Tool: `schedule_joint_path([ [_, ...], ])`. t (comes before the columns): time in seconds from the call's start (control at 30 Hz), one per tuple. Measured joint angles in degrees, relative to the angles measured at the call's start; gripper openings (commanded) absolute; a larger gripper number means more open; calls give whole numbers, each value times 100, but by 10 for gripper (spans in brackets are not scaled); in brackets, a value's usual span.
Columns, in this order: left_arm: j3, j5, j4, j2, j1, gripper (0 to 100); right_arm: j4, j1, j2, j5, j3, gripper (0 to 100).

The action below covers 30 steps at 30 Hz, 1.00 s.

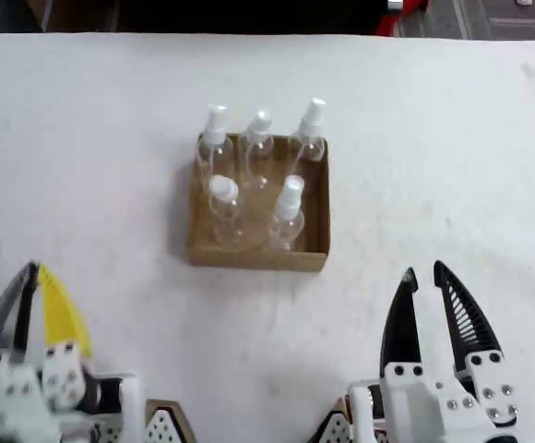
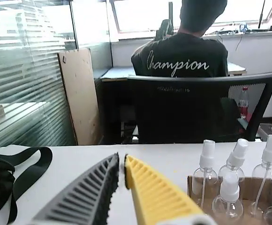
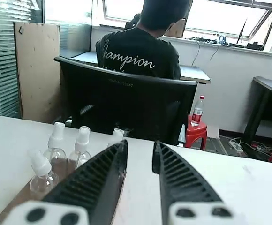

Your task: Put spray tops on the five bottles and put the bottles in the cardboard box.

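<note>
All five bottles (image 1: 258, 152) stand upright in the box (image 1: 254, 258), each with a spray top (image 1: 315, 113) on it, so as I judge it the job is as good as done. The risk now lies in any needless move of mine. The bottles are tall, light and loosely packed, three along the far wall and two nearer me; a forward sweep that clipped the box would likely shove it across the surface (image 1: 83, 138) and tip them against each other or over the low rim. Whether every top is seated fully I cannot tell from here - a loose one could drop off if jostled. My left jaws, grey and yellow, are closed tip to tip on nothing; my right jaws, both black, are parted by a narrow gap and hold nothing. The box sits farther out on the surface, roughly midway between the two sets of jaws and well apart from both, touched by neither.
</note>
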State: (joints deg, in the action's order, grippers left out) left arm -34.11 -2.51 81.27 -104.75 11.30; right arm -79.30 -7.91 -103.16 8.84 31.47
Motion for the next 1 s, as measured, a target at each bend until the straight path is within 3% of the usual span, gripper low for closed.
schedule_joint_path([
  [0.33,-2418,0,-1284,0,0,22,580,0,-9,0,1301,77],
  [0.8,-6004,0,-3103,123,0,24,2831,0,-9,0,5749,77],
  [1.0,-6303,0,-3077,132,0,24,3244,9,-62,0,6470,77],
])
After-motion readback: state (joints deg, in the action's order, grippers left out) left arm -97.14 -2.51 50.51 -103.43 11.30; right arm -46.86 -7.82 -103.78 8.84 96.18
